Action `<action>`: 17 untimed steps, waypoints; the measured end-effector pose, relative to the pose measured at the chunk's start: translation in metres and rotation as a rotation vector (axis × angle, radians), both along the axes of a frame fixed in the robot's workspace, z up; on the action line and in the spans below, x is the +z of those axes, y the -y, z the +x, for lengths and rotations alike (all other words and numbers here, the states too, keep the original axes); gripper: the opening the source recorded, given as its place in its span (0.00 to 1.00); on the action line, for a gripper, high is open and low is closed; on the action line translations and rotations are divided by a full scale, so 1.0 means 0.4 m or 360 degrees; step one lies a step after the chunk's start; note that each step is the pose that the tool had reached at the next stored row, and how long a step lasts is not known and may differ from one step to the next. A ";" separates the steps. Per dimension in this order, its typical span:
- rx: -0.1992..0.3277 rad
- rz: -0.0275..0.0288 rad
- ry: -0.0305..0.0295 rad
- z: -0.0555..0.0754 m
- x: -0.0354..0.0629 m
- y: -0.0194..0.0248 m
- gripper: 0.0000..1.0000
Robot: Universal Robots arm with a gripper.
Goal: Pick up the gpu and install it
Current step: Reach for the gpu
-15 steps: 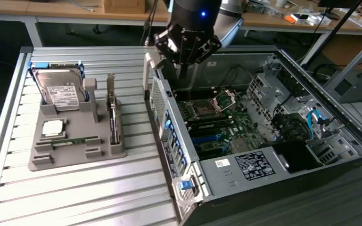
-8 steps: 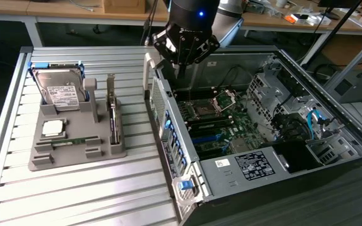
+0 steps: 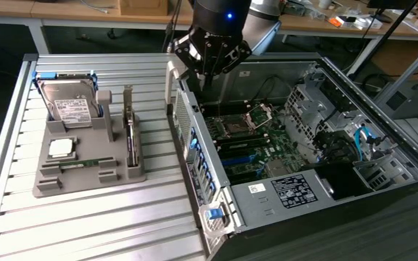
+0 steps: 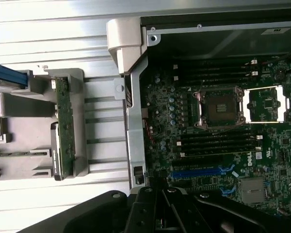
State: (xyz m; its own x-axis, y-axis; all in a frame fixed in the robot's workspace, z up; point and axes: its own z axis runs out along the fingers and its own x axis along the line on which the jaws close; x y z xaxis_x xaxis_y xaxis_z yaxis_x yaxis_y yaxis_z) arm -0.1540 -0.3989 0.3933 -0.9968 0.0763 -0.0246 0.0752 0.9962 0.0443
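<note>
Closest to the wrist camera are the black linkages of the gripper (image 4: pixel 159 213), drawn fully together with nothing held between them (in the exterior view the fingertips meet in a single narrow point). It hangs over the open computer case (image 3: pixel 267 202), just inside the light metal side wall (image 4: pixel 136 121) that stands between it and the parts laid out on the table (image 3: pixel 85 223). Directly beneath the gripper lies the motherboard (image 4: pixel 160 116). Its blue slot (image 4: pixel 196 172) is the nearest feature to the fingers, and the uncovered processor socket (image 4: pixel 218 108) sits farther out across the board, flanked by rows of dark memory slots. The gpu (image 4: pixel 62 124) is outside the case, well apart from the gripper on the far side of that wall. It stands on edge in a slot of the grey holder (image 3: pixel 122 175), so only its thin green edge and a strip of metal at one end can be seen, and nothing is touching it. Farther from the gripper in the same holder are a hard drive (image 3: pixel 69 103) with a white label propped upright, a square processor chip (image 3: pixel 61 147) lying flat, and a narrow memory stick (image 3: pixel 85 162) lying in its groove.
</note>
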 end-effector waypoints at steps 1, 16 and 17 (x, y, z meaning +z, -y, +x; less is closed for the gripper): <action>0.0000 0.00001 0.00000 -0.001 0.000 0.000 0.11; 0.0000 0.00000 0.00000 -0.024 0.000 0.000 0.11; 0.0000 0.00000 0.00000 -0.026 0.000 0.000 0.11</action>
State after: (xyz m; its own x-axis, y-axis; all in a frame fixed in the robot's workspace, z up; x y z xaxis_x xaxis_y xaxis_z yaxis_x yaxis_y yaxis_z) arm -0.1643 -0.3989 0.3933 -0.9968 0.0762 -0.0245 0.0751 0.9962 0.0443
